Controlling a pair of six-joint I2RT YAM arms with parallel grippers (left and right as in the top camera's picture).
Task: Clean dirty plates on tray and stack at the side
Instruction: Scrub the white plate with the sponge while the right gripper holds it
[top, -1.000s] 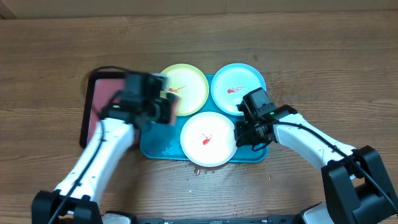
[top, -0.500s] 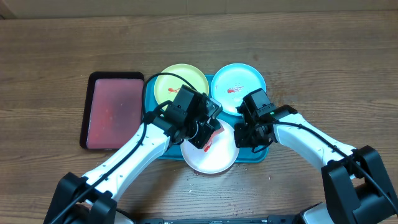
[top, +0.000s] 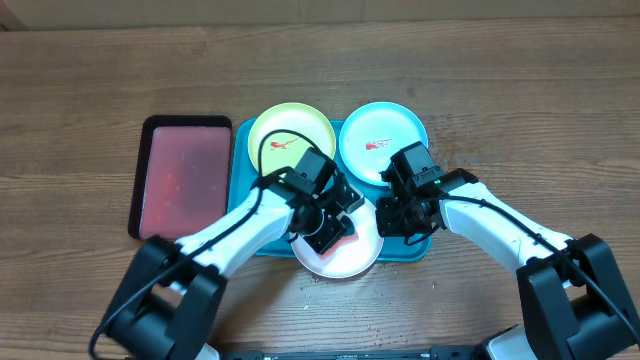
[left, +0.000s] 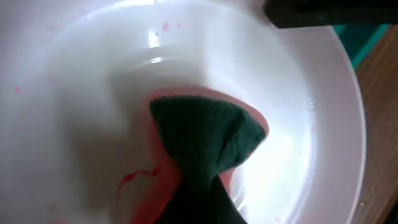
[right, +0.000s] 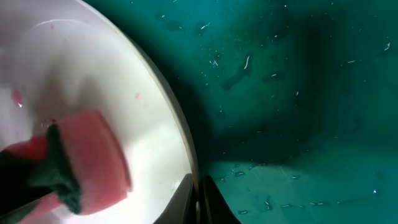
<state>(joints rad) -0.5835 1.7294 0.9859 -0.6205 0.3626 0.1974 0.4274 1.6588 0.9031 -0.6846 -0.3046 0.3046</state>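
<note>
The white plate (top: 352, 262) sits at the front of the turquoise tray (top: 248, 242). The left gripper (top: 335, 228), its arm angled in from the left, clamps a pink-and-green sponge (left: 205, 137) against the plate's centre — the right gripper (top: 392, 222) pinches its right rim.

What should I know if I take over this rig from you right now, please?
Left tool: shut on the sponge, pressed pink side down into the white plate.
Right tool: seems to pinch that plate's rim.
All three plates sit on the blue tray; green plate and cyan plate carry red smears.
Done: nothing stacked.
To do: finish white, wipe the other two, stack beside the tray.
</note>
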